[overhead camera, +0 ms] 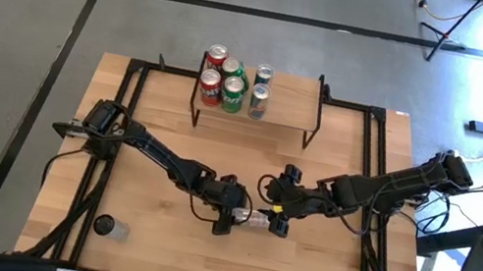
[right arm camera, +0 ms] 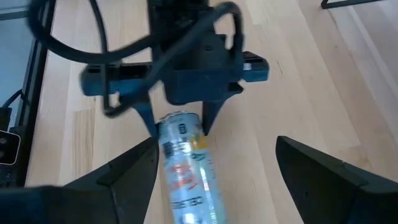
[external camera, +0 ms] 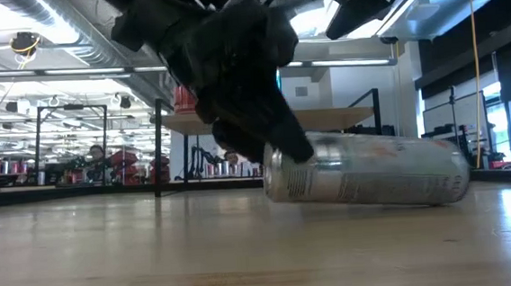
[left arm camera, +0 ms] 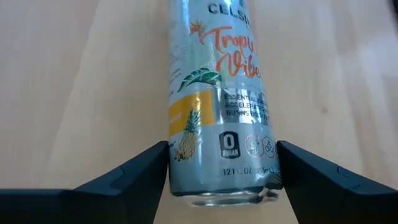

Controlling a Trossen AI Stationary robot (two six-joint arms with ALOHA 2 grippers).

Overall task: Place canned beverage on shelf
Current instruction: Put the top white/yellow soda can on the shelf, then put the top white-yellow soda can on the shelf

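Looking down: we see the silver can [overhead camera: 256,220] lying at lower centre, shelf [overhead camera: 273,96] above.
Low view: left gripper [external camera: 278,146] fingers straddle the can's end.
Left wrist: fingers [left arm camera: 134,177] flank the can, contact unclear.
Right wrist: right gripper [right arm camera: 214,171] spread, released.

Two dark jointed arms with looping black cables, ending in black wedge-shaped fingers [left arm camera: 134,177]

Bright overhead light; low view's foreground blurred.
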